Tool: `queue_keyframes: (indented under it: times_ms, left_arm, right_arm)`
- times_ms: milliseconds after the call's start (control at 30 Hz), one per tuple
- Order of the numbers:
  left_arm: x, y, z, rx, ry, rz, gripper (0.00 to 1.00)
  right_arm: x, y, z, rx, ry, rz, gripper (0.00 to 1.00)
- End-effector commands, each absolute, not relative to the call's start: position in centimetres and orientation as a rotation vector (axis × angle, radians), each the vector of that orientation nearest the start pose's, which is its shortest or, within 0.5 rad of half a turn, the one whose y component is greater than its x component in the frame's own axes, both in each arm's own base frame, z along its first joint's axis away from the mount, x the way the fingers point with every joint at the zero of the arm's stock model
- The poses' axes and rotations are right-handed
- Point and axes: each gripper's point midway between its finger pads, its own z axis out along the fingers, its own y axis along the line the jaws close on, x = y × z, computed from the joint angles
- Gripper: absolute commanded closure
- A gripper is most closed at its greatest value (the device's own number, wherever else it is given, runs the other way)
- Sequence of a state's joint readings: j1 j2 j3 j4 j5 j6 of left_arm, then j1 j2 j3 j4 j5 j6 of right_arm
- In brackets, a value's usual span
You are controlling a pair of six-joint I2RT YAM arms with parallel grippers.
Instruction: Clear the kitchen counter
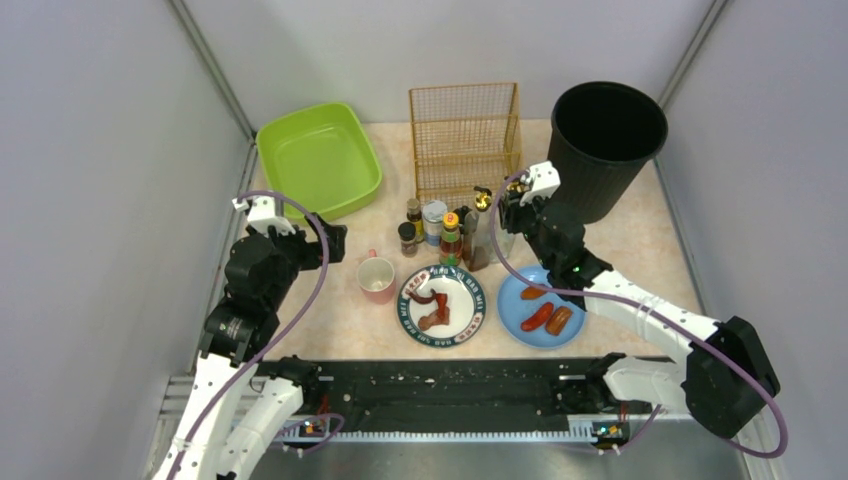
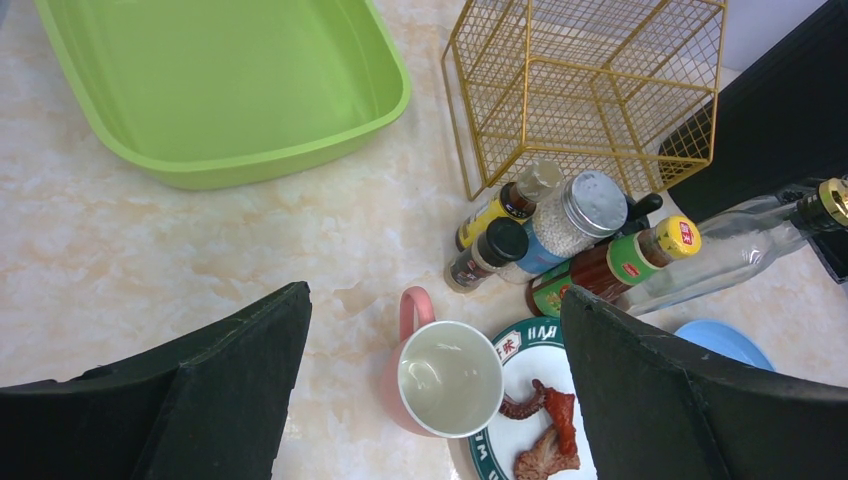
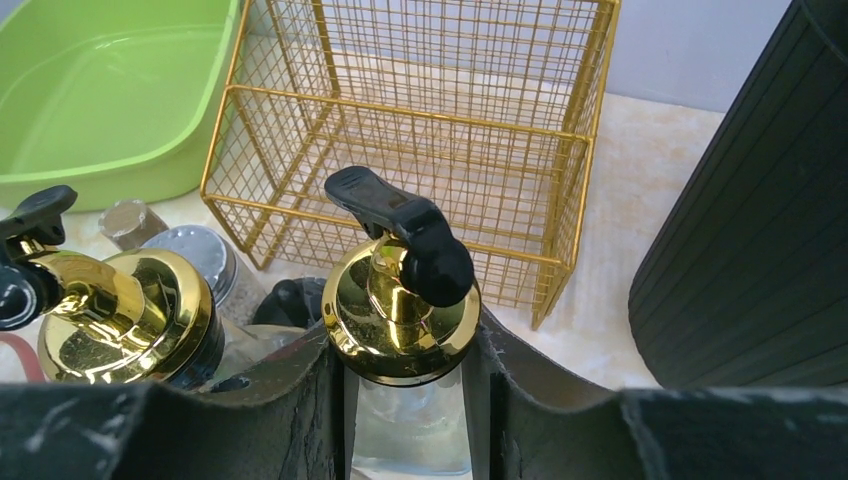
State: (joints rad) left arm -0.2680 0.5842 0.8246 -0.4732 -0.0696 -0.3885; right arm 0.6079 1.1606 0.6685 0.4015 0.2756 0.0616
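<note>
Gold-capped glass bottle [image 3: 400, 310] sits pinched in the right gripper [image 3: 403, 352], its arm stretched forward; the left gripper [image 2: 435, 305] hovers bent-armed, jaws wide apart.

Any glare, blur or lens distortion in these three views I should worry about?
Top external: even soft light, sharp; only the black bin reads featureless dark inside. Left wrist: wide-angle stretch, condiment bottles lean outward, its own fingers dark and soft. Right wrist: bright reflections on the gold pump cap; near fingers out of focus.
</note>
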Motion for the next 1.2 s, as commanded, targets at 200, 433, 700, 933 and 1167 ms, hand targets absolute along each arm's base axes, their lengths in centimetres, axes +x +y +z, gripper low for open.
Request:
queue_keyframes:
  times_ms: [200,433,700,933,1167]
  left_arm:
    - [24.7,-6.7,29.2,-0.153,1.768,-0.385,0.01]
    - [24.7,-6.6,29.2,-0.155,1.767,-0.381,0.01]
    - [24.6,-6.6,29.2,-0.156,1.764,-0.383,0.01]
    - [24.4,-6.6,29.4,-0.156,1.755,-0.385,0.01]
    - [24.2,-6.4,29.5,-0.161,1.745,-0.38,0.01]
  right_arm:
    - [35.6,19.1,26.4,-0.23,1.559,0.268,1.0]
    - [35.3,18.1,30.6,-0.223,1.49,0.229,1.0]
    - [34.6,16.5,36.5,-0.202,1.432,0.177,1.0]
    - [34.6,15.5,43.1,-0.166,1.35,0.134,1.0]
    - [35.8,16.1,50.3,-0.146,1.249,0.125,1.0]
